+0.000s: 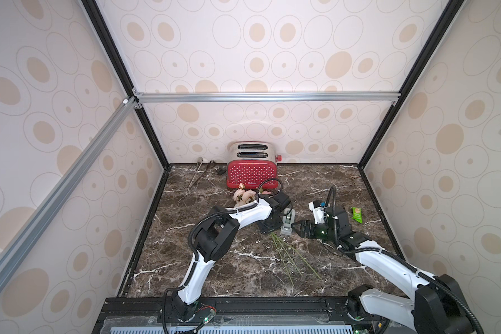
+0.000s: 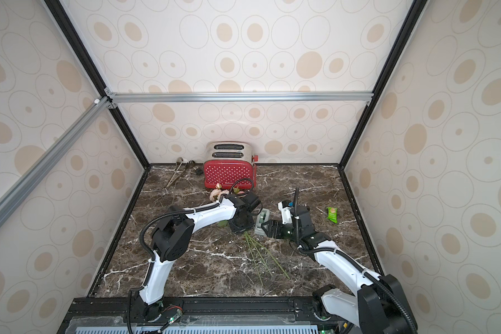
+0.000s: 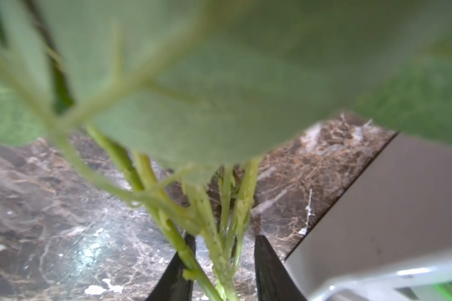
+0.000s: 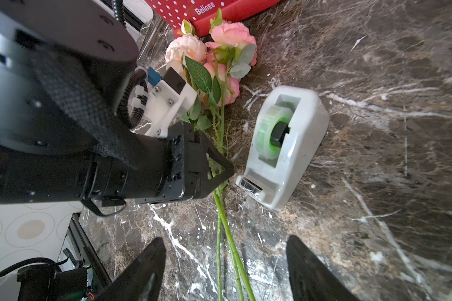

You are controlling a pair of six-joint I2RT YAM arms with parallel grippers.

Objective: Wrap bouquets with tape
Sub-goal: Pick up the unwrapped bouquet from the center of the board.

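Lying on the marble table (image 1: pixel 229 269) in a top view, bouquet (image 1: pixel 245 196) has blooms near the red toaster (image 1: pixel 252 173), stems toward the robot; tape dispenser (image 1: pixel 287 222) stands just beside the stems, between left gripper (image 1: pixel 271 230) and right gripper (image 1: pixel 297 227). Left wrist: left gripper (image 3: pixel 223 242) closing around the bouquet (image 3: pixel 219 229) stems. Right wrist: right gripper (image 4: pixel 226 238) spread wide, empty, tape dispenser (image 4: pixel 285 146) ahead, apart.

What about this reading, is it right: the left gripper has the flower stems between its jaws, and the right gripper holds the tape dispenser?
Not quite. The right gripper holds nothing: the right wrist view shows its jaws open, with the tape dispenser standing on the table ahead of them, not between them. The left gripper does have the flower stems between its jaws.
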